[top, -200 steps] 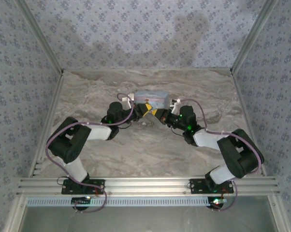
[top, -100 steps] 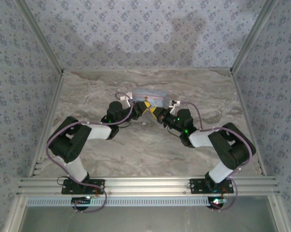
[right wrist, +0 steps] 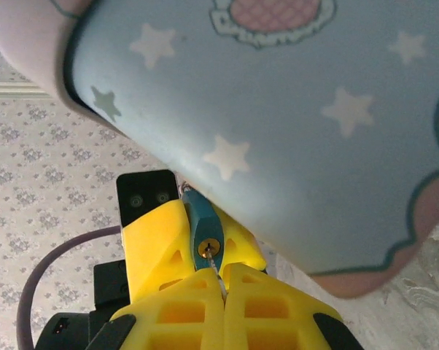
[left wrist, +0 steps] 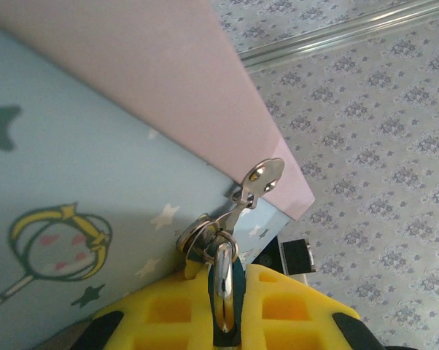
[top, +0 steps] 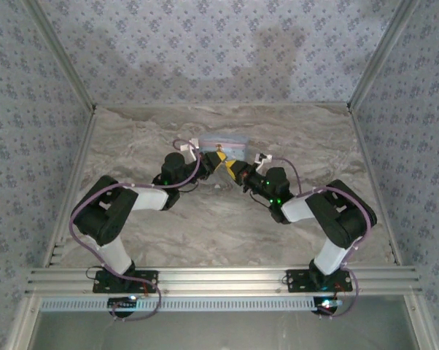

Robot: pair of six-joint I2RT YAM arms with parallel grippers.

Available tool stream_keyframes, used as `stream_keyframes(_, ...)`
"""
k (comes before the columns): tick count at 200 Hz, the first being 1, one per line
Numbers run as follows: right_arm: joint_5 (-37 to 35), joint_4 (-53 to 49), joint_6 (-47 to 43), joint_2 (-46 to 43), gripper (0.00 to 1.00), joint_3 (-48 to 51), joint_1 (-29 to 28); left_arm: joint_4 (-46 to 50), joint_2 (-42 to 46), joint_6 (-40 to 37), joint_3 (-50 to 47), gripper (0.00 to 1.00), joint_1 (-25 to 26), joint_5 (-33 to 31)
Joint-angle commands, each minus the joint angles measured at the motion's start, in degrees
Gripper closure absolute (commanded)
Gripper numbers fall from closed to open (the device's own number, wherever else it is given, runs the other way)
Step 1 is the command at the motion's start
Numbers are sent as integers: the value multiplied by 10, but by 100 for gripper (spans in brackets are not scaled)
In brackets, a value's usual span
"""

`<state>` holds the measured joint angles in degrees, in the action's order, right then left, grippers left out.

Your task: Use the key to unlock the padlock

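Teal padlock (right wrist: 200, 220) pinched in left gripper (left wrist: 227, 292) jaws, against pale blue tin (top: 230, 142) corner, toward tabletop (top: 205, 226) back edge. Key (right wrist: 212, 259) at keyhole, pinched in right gripper (right wrist: 221, 275) jaws. Marbled surface open all round; patterned walls (top: 205, 51) on three sides.

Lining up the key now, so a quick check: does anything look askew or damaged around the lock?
Nothing stands out. The padlock sits between the fingers of the left gripper, its shackle at the hasp of the tin, keyhole facing the key in the right gripper.
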<state>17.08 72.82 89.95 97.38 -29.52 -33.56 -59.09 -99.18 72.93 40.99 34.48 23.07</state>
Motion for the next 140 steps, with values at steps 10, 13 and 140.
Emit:
stream_keyframes(10,26,70,64,17,100,-10,-50,-62,-10,-11,16,100,73,189)
stream_keyframes(13,30,69,58,17,100,-12,-49,-63,-11,-9,17,100,72,190)
stream_keyframes(140,108,-339,-412,-142,100,-67,-26,-24,-2,-14,28,100,75,227)
